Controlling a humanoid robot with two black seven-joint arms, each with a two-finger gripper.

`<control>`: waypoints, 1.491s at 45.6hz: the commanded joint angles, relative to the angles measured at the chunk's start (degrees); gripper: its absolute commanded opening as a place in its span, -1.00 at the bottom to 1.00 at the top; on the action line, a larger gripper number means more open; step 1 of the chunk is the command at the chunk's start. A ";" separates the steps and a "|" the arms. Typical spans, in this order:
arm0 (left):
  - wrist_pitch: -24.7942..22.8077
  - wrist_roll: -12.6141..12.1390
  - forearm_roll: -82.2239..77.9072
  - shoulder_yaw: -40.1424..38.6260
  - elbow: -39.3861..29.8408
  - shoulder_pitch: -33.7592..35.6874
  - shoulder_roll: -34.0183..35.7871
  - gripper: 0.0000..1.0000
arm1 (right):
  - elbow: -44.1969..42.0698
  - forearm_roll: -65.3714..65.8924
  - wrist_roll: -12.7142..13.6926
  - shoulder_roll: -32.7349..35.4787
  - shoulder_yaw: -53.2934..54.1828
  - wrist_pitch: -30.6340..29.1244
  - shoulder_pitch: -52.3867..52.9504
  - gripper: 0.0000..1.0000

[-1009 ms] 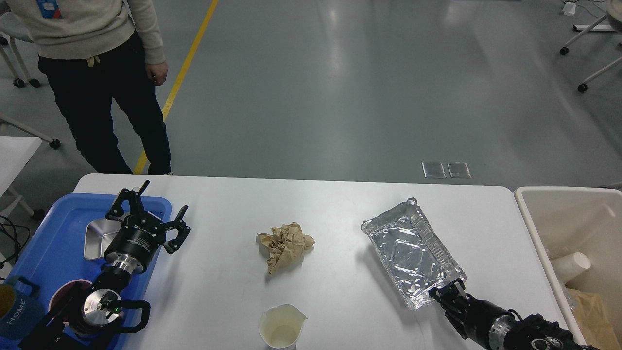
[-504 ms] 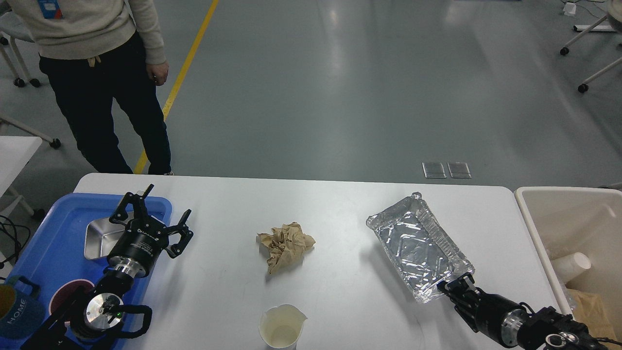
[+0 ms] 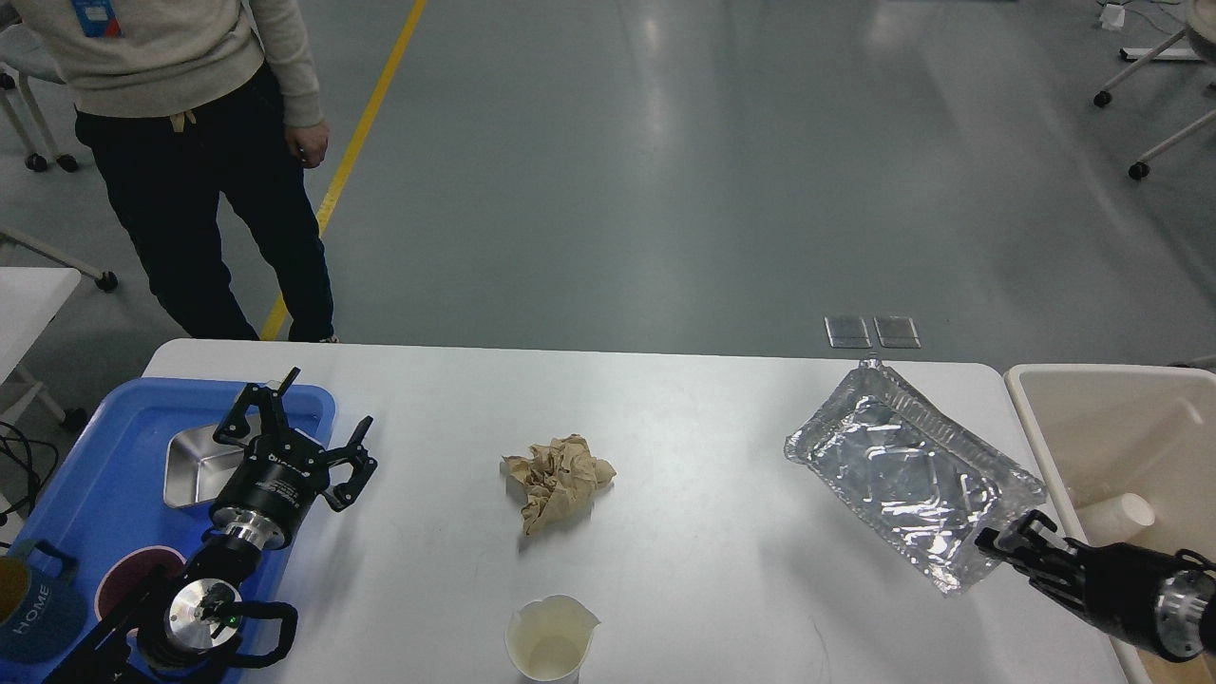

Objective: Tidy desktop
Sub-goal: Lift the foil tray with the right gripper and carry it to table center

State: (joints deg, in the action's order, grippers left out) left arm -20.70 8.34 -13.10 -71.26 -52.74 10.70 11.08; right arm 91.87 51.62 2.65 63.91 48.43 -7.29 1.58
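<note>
The white desktop holds a crumpled brown paper ball at its middle and a white paper cup near the front edge. My right gripper is shut on the near corner of a foil tray and holds it lifted and tilted above the table's right end, close to the beige bin. My left gripper is open and empty, over the right edge of the blue tray.
The blue tray holds a steel dish, a dark red disc and a mug marked HOME. The beige bin holds a paper cup and brown paper. A person stands behind the table's far left corner.
My right gripper has carried the foil tray up and to the right, toward the beige bin. My left gripper has drawn back slightly.
</note>
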 commanded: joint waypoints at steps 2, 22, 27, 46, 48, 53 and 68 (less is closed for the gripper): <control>-0.48 -0.08 -0.09 0.15 0.00 -0.07 -0.09 0.93 | 1.65 -3.10 -0.19 4.90 0.00 -1.93 0.00 -1.00; 0.05 -0.52 -0.17 0.15 -0.17 -0.07 0.17 0.93 | 3.06 -2.67 -0.72 3.33 -0.35 -10.54 7.46 -1.00; -0.04 -0.52 -0.17 0.76 -0.44 -0.07 0.17 0.93 | 2.97 -2.40 -0.63 1.48 -4.47 -12.57 13.43 -1.00; 0.13 -0.43 -0.17 1.03 -0.61 -0.24 1.31 0.93 | -3.09 -1.26 -0.72 -9.06 -34.88 -12.48 44.28 -1.00; 0.13 -0.43 -0.17 1.03 -0.61 -0.24 1.57 0.93 | -4.15 -1.52 -0.72 -10.64 -38.21 -12.48 47.35 -1.00; 0.22 -0.26 -0.17 1.03 -0.61 -0.77 2.28 0.93 | -7.04 -2.14 -0.80 -15.12 -46.83 -12.75 55.09 -1.00; 0.14 0.18 -0.26 1.47 -0.61 -0.77 2.72 0.93 | -12.85 -7.84 -2.21 -28.31 -56.60 -14.77 64.86 -1.00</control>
State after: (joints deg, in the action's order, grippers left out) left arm -20.48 8.49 -13.36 -69.80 -53.36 9.93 13.58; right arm 80.85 46.02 0.69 38.75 -7.02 -21.35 64.42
